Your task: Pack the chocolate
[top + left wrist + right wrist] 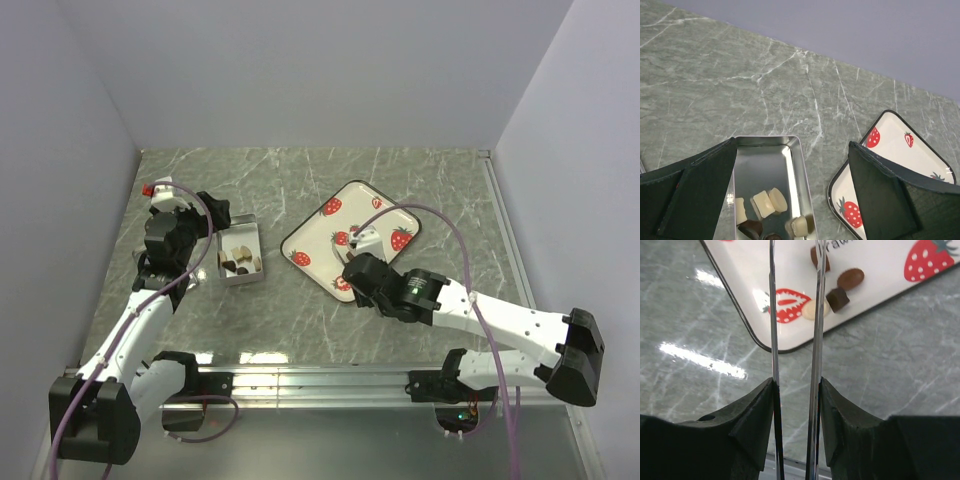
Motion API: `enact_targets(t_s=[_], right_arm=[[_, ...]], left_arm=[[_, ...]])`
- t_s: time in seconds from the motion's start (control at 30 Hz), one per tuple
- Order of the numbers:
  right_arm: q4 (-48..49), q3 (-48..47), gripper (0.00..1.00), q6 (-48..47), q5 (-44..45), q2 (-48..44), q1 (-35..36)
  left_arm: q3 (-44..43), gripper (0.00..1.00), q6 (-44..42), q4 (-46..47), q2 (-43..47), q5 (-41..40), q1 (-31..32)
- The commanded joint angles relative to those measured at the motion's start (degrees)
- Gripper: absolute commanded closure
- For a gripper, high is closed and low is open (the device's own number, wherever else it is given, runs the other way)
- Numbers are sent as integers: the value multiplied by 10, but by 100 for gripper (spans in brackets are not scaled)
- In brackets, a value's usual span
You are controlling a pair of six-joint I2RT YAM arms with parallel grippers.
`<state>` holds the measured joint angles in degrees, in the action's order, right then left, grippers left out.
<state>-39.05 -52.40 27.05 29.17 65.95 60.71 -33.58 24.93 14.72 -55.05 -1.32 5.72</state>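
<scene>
Right gripper: jaws closed narrow on a pair of metal tweezers, one pad against the outside of each blade; the two blades run forward side by side with a slim gap between them; the blade tips reach over a corner of the strawberry-print tray; whether the tips touch anything cannot be told. Loose chocolate lies on the tray at the blades: a cream oval partly behind the right blade, a dark cube just beside it, a brown oval just beyond the cube; a further brown piece at the right blade is mostly hidden. Left gripper: jaws spread wide, holding nothing, hovering above the open metal tin; the tin holds more chocolate, several cream pieces and at least one dark piece, gathered at its near end. In the overhead view the tin lies on the marble-pattern table just left of the tray, not touching it
</scene>
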Motion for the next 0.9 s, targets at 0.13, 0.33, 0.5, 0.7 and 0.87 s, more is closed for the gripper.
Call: enact_targets(t_s=[0.13, 0.33, 0.5, 0.7, 0.87], right_arm=[[-27, 22, 53, 45, 34, -42, -3], [-27, 37, 53, 50, 32, -50, -6], [-17, 39, 53, 46, 27, -49, -12], [-5, 35, 53, 35, 12, -21, -29], [5, 35, 53, 26, -6, -3, -35]], left_arm=[[-26, 1, 0, 19, 2, 8, 3], [-26, 0, 1, 20, 1, 8, 3], [-25, 1, 2, 22, 2, 9, 4], [-25, 1, 1, 22, 2, 9, 4], [-25, 1, 1, 21, 2, 9, 4]])
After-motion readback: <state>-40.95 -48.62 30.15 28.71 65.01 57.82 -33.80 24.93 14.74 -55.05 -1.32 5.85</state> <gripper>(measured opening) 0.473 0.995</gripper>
